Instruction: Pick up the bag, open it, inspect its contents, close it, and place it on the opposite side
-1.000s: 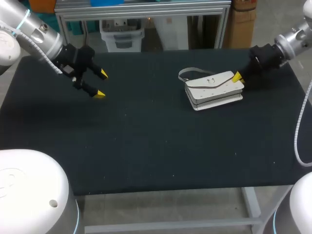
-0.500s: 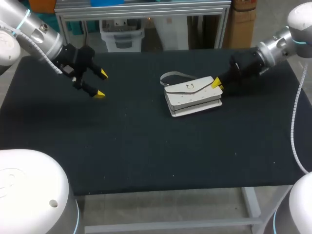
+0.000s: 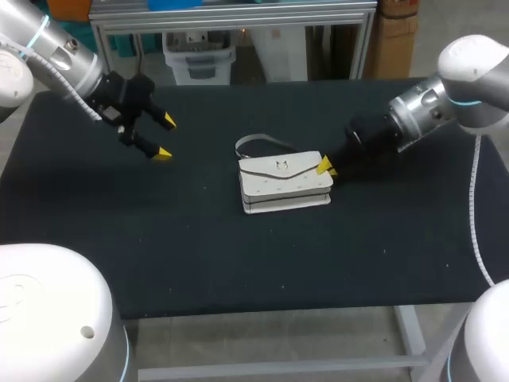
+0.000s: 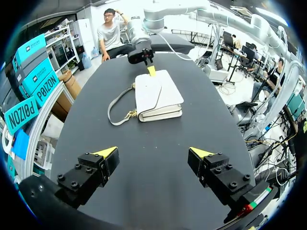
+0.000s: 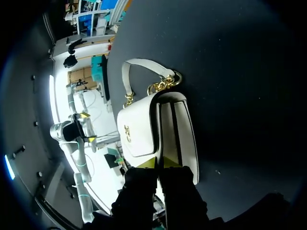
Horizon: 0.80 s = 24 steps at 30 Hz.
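A white flap bag (image 3: 282, 185) with a gold clasp lies flat near the middle of the black table (image 3: 238, 263), its strap (image 3: 254, 143) curled behind it. My right gripper (image 3: 324, 166) is shut, its yellow tips pinching the edge of the bag's right end. In the right wrist view the tips (image 5: 159, 162) close on the edge of the bag (image 5: 144, 129), by the seam between flap and body. My left gripper (image 3: 164, 137) hangs open over the table's far left, well clear of the bag. The left wrist view shows the bag (image 4: 158, 93) ahead of the left gripper (image 4: 153, 152), with nothing between its fingers.
The black tabletop has bare room to the left of the bag and along its front edge (image 3: 262, 306). An aluminium frame (image 3: 231, 20) stands just past the back edge.
My right arm has slid the bag leftward from the table's right side to near the middle, its tips staying at the bag's right end. The left arm has not moved.
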Each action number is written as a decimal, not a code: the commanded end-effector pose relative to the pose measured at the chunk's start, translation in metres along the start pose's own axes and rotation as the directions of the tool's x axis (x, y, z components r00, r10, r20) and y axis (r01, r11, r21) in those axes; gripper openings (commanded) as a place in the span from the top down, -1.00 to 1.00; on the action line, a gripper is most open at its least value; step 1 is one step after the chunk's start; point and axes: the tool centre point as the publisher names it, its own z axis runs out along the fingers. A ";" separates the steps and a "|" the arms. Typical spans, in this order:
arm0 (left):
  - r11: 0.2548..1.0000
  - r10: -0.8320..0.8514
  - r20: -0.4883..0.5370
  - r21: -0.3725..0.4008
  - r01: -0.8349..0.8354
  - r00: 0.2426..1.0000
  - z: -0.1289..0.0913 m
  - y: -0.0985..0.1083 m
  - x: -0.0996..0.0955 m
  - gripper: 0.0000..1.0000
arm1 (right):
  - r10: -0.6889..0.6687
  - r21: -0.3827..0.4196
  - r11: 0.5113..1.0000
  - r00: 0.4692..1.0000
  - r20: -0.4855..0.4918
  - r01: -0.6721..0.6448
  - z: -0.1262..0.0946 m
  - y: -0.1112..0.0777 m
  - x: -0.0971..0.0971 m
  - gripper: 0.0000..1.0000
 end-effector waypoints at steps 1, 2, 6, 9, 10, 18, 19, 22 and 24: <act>1.000 0.001 0.002 0.002 -0.001 1.000 0.001 0.000 0.000 -1.00 | 0.011 -0.401 0.916 1.000 -0.001 -0.011 0.010 -0.011 -0.002 1.00; 1.000 0.001 0.002 0.002 -0.001 1.000 0.001 0.000 0.000 -1.00 | 0.010 -0.404 0.915 1.000 0.005 -0.008 0.012 -0.012 0.000 1.00; 1.000 0.001 0.002 0.002 -0.001 1.000 0.001 0.000 0.000 -1.00 | 0.006 -0.415 0.910 1.000 0.023 0.004 0.016 -0.015 0.007 1.00; 1.000 0.001 0.002 0.002 -0.001 1.000 0.001 0.000 0.000 -1.00 | 0.000 -0.410 0.912 1.000 0.021 0.009 0.021 -0.015 0.011 1.00; 1.000 0.001 0.002 0.002 -0.001 1.000 0.001 0.000 0.000 -1.00 | -0.005 -0.405 0.914 1.000 0.018 0.012 0.022 -0.015 0.012 1.00; 1.000 0.001 0.002 0.002 -0.001 1.000 0.001 0.000 0.000 -1.00 | -0.026 -0.365 0.930 1.000 0.015 0.029 0.039 -0.012 0.020 1.00; 1.000 0.001 0.002 0.002 -0.001 1.000 0.001 0.000 0.000 -1.00 | -0.032 -0.355 0.934 0.999 0.007 0.033 0.041 -0.011 0.020 1.00; 1.000 0.001 0.002 0.002 -0.001 1.000 0.001 0.000 0.000 -1.00 | -0.046 -0.315 0.948 0.999 -0.012 0.040 0.048 -0.008 0.021 1.00; 1.000 0.001 0.002 0.002 -0.001 1.000 0.001 0.000 0.000 -1.00 | -0.055 -0.283 0.958 0.998 -0.032 0.044 0.052 -0.005 0.022 1.00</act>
